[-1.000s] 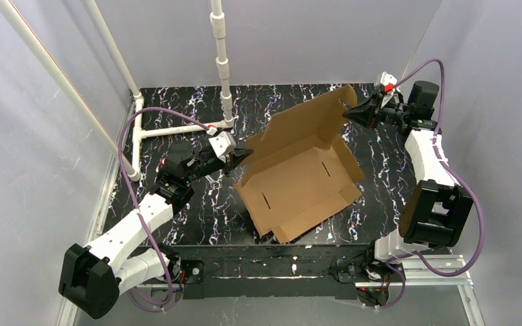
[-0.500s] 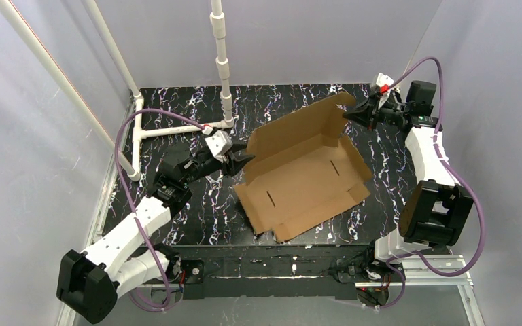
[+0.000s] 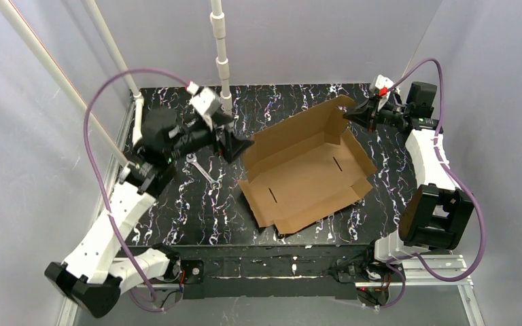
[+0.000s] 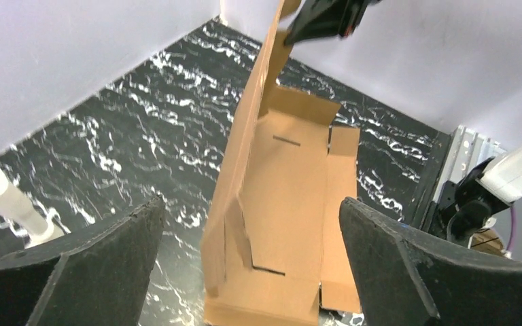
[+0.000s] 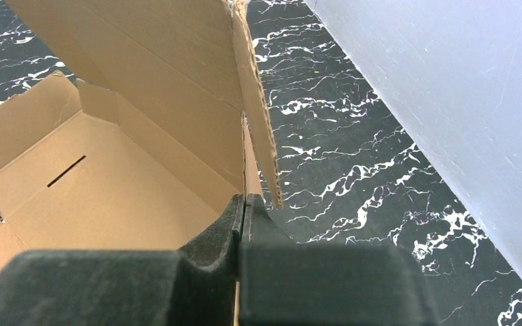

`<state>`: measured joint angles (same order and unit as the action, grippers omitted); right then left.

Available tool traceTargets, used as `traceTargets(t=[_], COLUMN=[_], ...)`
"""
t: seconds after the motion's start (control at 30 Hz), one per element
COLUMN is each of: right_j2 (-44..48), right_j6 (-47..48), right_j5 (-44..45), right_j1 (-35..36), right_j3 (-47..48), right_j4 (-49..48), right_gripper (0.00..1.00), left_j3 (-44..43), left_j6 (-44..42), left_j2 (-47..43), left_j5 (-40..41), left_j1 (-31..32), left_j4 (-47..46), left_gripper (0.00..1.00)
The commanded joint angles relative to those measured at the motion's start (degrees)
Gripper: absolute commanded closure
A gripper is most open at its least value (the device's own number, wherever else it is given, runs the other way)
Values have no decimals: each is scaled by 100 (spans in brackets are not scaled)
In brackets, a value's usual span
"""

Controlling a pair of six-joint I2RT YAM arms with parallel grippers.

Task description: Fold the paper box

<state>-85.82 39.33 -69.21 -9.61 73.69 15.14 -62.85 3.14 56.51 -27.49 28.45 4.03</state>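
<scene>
- Between the two grippers, the paper box (image 3: 306,170) sits half-formed on the black marbled table (image 3: 197,210), its base panel flat and its inside facing up.
- At the tips of the right gripper (image 3: 349,117), the far corner of the tall back panel is pinched. The right wrist view shows that gripper (image 5: 243,204) closed tight, with the cardboard edge running into the seam where its fingers meet.
- Just ahead of the left gripper (image 3: 238,145) stands the other end of the same raised panel, apparently untouched. The left wrist view shows its fingers (image 4: 109,272) spread wide with nothing between them.
- Done so far, by the look of it: the long back panel stands up from the base, tilted rather than square, and a short end flap below the right gripper's tips is partly raised.
- Left to do, on this evidence: the panels on the side of the base away from both grippers lie flat, the two slits in the base are unfilled, no side wall is locked, and the lid is not closed.
- Judged overall, the fold is at an early stage, with most of the work ahead.
</scene>
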Motion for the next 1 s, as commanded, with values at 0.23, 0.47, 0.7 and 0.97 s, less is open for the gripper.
traceTargets(t=[0.23, 0.47, 0.7, 0.97], right_j2=[246, 180, 171, 127], right_j6=[-3, -48, -46, -92], right_j5=[-206, -242, -258, -269], right_j1=[10, 6, 11, 11], right_j3=[-149, -153, -167, -153], right_j4=[-146, -151, -143, -146], right_gripper=[99, 99, 99, 99], left_j3=[-3386, -4017, -4499, -4438], left_j6=[-243, -1084, -1365, -1496], left_j2=[2295, 3112, 3728, 3800], left_j5=[-163, 1087, 1496, 1752], left_j1=[327, 1036, 1233, 1398], left_j4=[3482, 3661, 4007, 4018], left_gripper=[2, 10, 30, 70])
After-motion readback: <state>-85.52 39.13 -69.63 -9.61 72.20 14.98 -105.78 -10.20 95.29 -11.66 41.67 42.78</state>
